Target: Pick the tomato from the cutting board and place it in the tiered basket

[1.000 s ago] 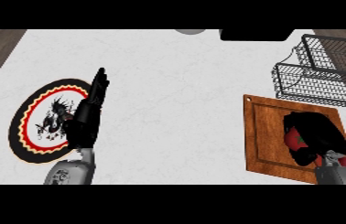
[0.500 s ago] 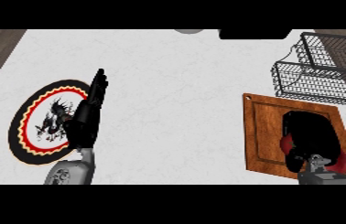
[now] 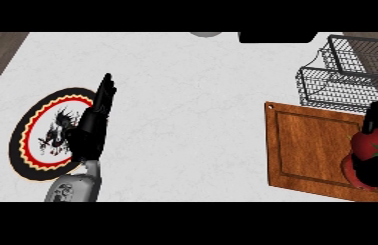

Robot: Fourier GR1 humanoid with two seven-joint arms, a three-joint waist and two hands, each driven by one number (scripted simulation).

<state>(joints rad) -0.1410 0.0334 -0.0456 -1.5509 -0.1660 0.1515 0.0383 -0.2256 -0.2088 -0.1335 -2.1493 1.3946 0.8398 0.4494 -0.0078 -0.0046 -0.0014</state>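
The red tomato (image 3: 353, 165) shows at the view's right edge, over the right side of the wooden cutting board (image 3: 306, 141). My right hand (image 3: 371, 121) is shut on it, black fingers curled across its top, and part of the hand is cut off by the edge. Whether the tomato touches the board I cannot tell. The black wire tiered basket (image 3: 336, 76) stands just beyond the board at the upper right. At the left, my left hand (image 3: 92, 121) rests open with straight fingers pointing away.
A round plate (image 3: 33, 139) with a black, red and yellow rim lies at the left, partly under my left forearm. A black object (image 3: 277, 37) and a grey round thing (image 3: 205, 34) sit at the counter's far edge.
My right hand has moved right and slightly up with the tomato in it, now half out of view. The left hand has not moved.
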